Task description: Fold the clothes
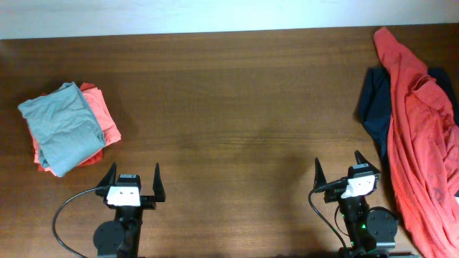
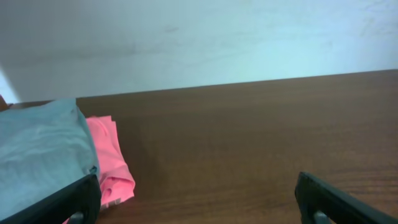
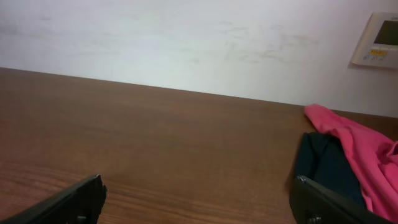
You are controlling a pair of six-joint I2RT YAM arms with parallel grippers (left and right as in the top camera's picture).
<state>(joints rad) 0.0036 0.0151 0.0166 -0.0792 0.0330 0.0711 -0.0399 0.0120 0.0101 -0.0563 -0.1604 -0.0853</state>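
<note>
A folded pale grey-blue T-shirt (image 1: 63, 125) lies on top of a folded coral-red tee (image 1: 104, 115) at the table's left. Both show in the left wrist view, the grey-blue shirt (image 2: 37, 152) over the coral-red tee (image 2: 112, 162). An unfolded coral-red tee (image 1: 419, 129) lies spread down the right edge, partly over a navy piece (image 1: 373, 104). The right wrist view shows that coral-red tee (image 3: 357, 146) and the navy piece (image 3: 326, 165). My left gripper (image 1: 133, 180) is open and empty near the front edge, below the folded stack. My right gripper (image 1: 348, 170) is open and empty, just left of the unfolded tee.
The brown wooden table (image 1: 237, 107) runs between the two piles. A pale wall (image 2: 199, 37) stands behind its far edge. A small wall panel (image 3: 379, 40) hangs at the upper right in the right wrist view.
</note>
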